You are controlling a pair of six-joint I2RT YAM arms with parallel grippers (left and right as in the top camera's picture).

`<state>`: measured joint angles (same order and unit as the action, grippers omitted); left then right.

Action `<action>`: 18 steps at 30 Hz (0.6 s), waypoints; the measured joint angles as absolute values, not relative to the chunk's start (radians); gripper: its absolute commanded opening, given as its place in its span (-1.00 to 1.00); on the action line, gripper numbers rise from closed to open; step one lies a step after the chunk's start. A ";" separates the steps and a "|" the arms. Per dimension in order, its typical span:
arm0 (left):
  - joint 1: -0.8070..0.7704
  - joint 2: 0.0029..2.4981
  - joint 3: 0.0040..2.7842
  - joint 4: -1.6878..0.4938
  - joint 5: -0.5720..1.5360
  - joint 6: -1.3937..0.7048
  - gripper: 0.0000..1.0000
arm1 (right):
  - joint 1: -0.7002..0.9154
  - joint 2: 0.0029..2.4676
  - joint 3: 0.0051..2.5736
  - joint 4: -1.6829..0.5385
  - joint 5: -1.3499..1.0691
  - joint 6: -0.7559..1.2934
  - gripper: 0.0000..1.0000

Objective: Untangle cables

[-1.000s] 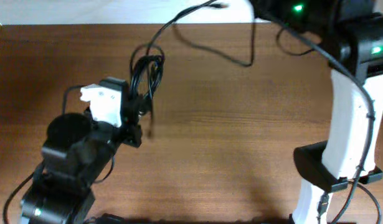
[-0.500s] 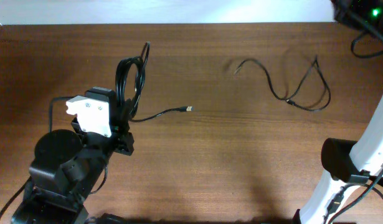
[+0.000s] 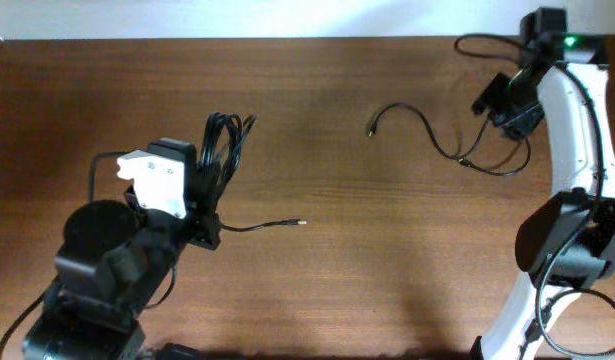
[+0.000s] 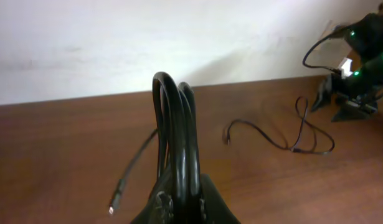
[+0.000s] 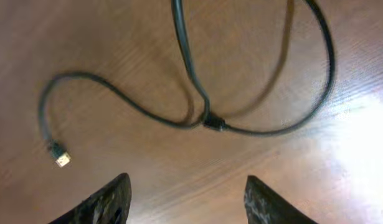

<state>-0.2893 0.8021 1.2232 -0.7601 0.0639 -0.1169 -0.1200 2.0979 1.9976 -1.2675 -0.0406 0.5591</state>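
A dark brown wood-grain table (image 3: 367, 290) fills the scene, glare brightening it on one side in the right wrist view. A plain white wall (image 4: 116, 43) rises behind its far edge. At the table's left, the left gripper (image 4: 182, 208) is clamped on the coiled cable bundle (image 4: 175, 137), whose loops stand upright. Its tail trails rightward to a metal-tipped plug (image 3: 301, 222) in the air above the wood. Far right, the right gripper (image 5: 186, 202) hovers, fingers spread wide and empty, over the loose cable (image 5: 203, 118), which arches up in part and has a gold-tipped plug (image 5: 60, 158).
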 measured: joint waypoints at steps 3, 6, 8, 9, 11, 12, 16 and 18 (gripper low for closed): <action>-0.289 0.822 1.223 -0.764 0.064 -0.117 -0.78 | -0.120 2.096 1.865 -1.071 -0.021 0.505 0.22; -0.289 0.821 1.223 -0.769 0.065 -0.117 -0.77 | -0.120 2.093 1.774 -0.871 0.000 0.365 0.25; -0.289 0.821 1.223 -0.770 0.067 -0.117 -0.76 | -0.120 2.094 1.740 -0.807 0.002 0.316 -0.16; -0.289 0.821 1.223 -0.770 0.068 -0.117 -0.76 | -0.120 2.094 1.720 -0.770 0.004 0.299 -0.17; -0.289 0.821 1.223 -0.770 0.068 -0.117 -0.76 | -0.120 2.094 1.690 -0.725 0.004 0.292 -0.11; -0.289 0.821 1.223 -0.770 0.070 -0.117 -0.77 | -0.120 2.093 1.676 -0.701 0.004 0.289 -0.17; -0.289 0.821 1.223 -0.771 0.079 -0.117 -0.77 | -0.120 2.093 1.625 -0.642 0.008 0.278 -0.92; -0.289 0.821 1.223 -0.773 0.079 -0.117 -0.78 | -0.120 2.094 1.625 -0.641 0.008 0.284 -0.92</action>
